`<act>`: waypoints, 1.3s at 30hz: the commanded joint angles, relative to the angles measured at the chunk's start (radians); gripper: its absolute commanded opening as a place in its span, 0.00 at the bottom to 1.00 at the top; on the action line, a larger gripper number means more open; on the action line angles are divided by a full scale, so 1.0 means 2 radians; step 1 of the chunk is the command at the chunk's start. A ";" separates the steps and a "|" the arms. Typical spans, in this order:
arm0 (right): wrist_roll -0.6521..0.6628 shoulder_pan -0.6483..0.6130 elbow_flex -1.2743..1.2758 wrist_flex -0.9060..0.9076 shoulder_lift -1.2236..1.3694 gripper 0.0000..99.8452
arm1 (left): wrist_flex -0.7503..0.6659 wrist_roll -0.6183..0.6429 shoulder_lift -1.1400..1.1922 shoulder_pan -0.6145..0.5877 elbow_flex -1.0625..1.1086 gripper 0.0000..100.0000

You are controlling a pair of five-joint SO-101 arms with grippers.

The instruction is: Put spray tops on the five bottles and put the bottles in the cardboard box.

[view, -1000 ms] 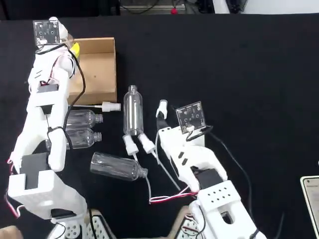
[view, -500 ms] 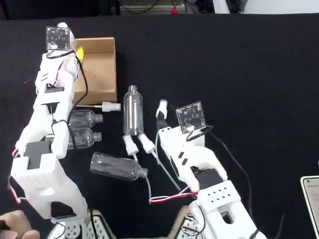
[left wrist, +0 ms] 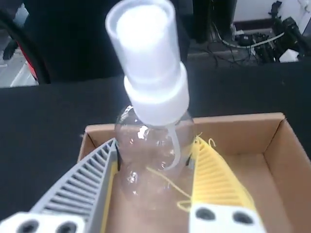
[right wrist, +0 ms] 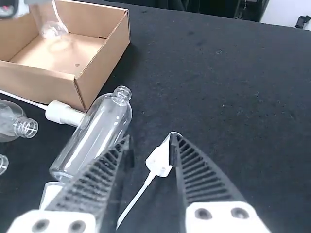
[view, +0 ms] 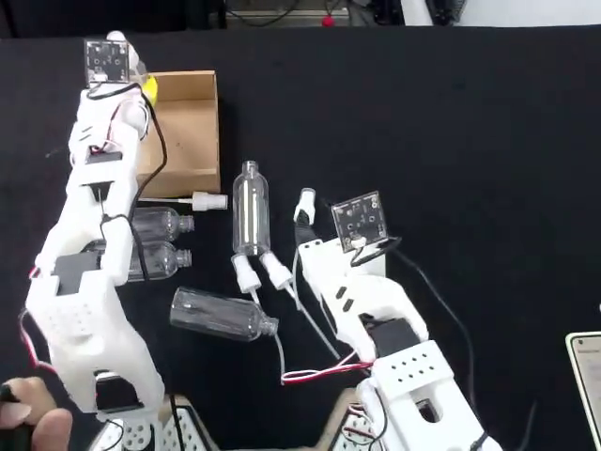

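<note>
My left gripper [left wrist: 154, 143] is shut on a clear bottle [left wrist: 146, 170] fitted with a white spray top [left wrist: 148, 53]. It holds the bottle upright over the far left corner of the cardboard box [view: 188, 141]. My right gripper [right wrist: 149, 140] is open and low over the table. A loose spray top [right wrist: 158, 162] lies between its fingers, against one of them. An uncapped bottle [view: 250, 221] lies just left of that gripper [view: 302, 222]. Three more uncapped bottles [view: 158, 225] [view: 155, 261] [view: 222, 315] lie nearer the front left.
Loose spray tops lie beside the box [view: 208, 200] and below the middle bottle [view: 246, 274] [view: 279, 272]. A person's hand [view: 28, 423] shows at the front left corner. A white device [view: 588, 362] sits at the right edge. The black table is open to the right.
My left arm has shifted a little to the right over the box's far left corner, carrying the capped bottle. The right arm has kept still.
</note>
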 commanded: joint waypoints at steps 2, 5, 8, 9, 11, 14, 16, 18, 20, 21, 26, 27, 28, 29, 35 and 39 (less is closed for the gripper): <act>0.004 0.007 -0.018 -0.008 0.003 0.12 | 0.002 0.006 0.022 -0.003 -0.060 0.17; 0.004 0.007 -0.018 -0.008 0.003 0.12 | 0.002 0.016 0.023 -0.010 -0.062 0.17; 0.004 0.007 -0.018 -0.008 0.003 0.12 | 0.000 0.041 0.021 -0.020 -0.063 0.17; 0.004 0.007 -0.018 -0.008 0.003 0.12 | -0.001 0.044 0.021 -0.021 -0.066 0.17; 0.004 0.007 -0.018 -0.008 0.003 0.12 | 0.002 0.042 0.027 -0.024 -0.077 0.17; 0.004 0.007 -0.018 -0.008 0.003 0.12 | 0.002 0.044 0.028 -0.026 -0.077 0.17; 0.004 0.007 -0.018 -0.008 0.003 0.12 | 0.002 0.044 0.028 -0.026 -0.076 0.17; 0.004 0.007 -0.018 -0.008 0.003 0.12 | 0.000 0.044 0.028 -0.026 -0.079 0.17; 0.004 0.007 -0.018 -0.008 0.003 0.12 | -0.001 0.044 0.028 -0.026 -0.079 0.17; 0.004 0.007 -0.018 -0.008 0.003 0.12 | -0.001 0.044 0.028 -0.028 -0.079 0.17; 0.004 0.007 -0.018 -0.008 0.003 0.12 | -0.002 0.044 0.041 -0.029 -0.082 0.17; 0.004 0.007 -0.018 -0.008 0.003 0.12 | 0.002 0.044 0.046 -0.030 -0.092 0.17; 0.004 0.007 -0.018 -0.008 0.003 0.12 | 0.002 0.044 0.052 -0.030 -0.099 0.17; 0.004 0.007 -0.018 -0.008 0.003 0.12 | 0.002 0.044 0.058 -0.032 -0.104 0.17; 0.004 0.007 -0.018 -0.008 0.003 0.12 | 0.002 0.044 0.070 -0.034 -0.111 0.17; 0.004 0.007 -0.018 -0.008 0.003 0.12 | 0.002 0.044 0.070 -0.034 -0.111 0.18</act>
